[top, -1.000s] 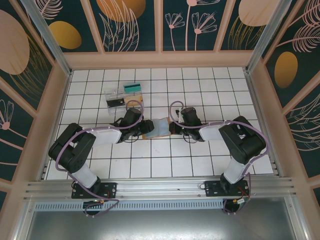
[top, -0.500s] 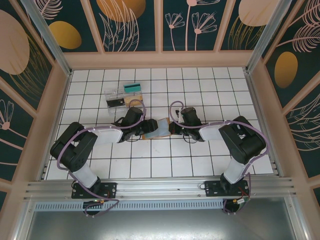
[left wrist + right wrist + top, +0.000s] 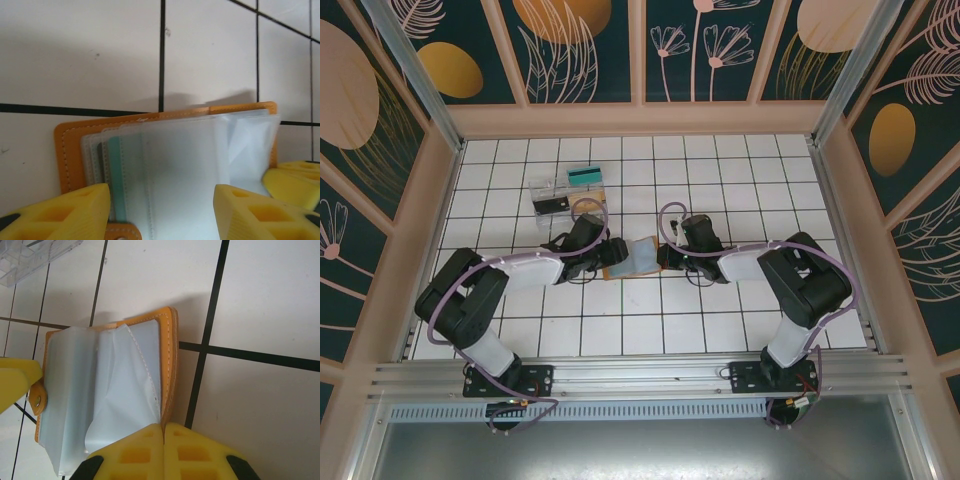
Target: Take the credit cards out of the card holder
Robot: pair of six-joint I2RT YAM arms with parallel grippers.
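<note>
The card holder point(image 3: 638, 255) lies open and flat on the white tiled table point(image 3: 720, 180), near the clear plastic tray point(image 3: 565, 190), on the side of the tray facing the arms' bases and a little to its right. Its orange cover is face down and its fan of clear sleeves point(image 3: 180, 170) faces up. The left gripper point(image 3: 610, 255) is at the end of the holder nearer the tray, its yellow fingers apart, one to each side of the sleeve stack and clamped on nothing. The right gripper point(image 3: 670, 257) is at the end farther from the tray, its fingers pressed together with the stitched edge of the cover point(image 3: 167, 355) running into the seam between them – it looks pinched there, anchoring the holder. From the left wrist a teal card point(image 3: 114, 175) shows through one of the sleeves lying toward the cover's rounded corner. I judge the holder light and floppy: the cover is thin and leather-like, the sleeves limp, slick and already creased, so they will buckle or slide instead of resisting a push. A card is stiff by comparison and is the better thing to grip – at any bared edge at a sleeve mouth, not the film around it. With so little weight, the holder will likely trail after a pulled card unless the pinch holds.
</note>
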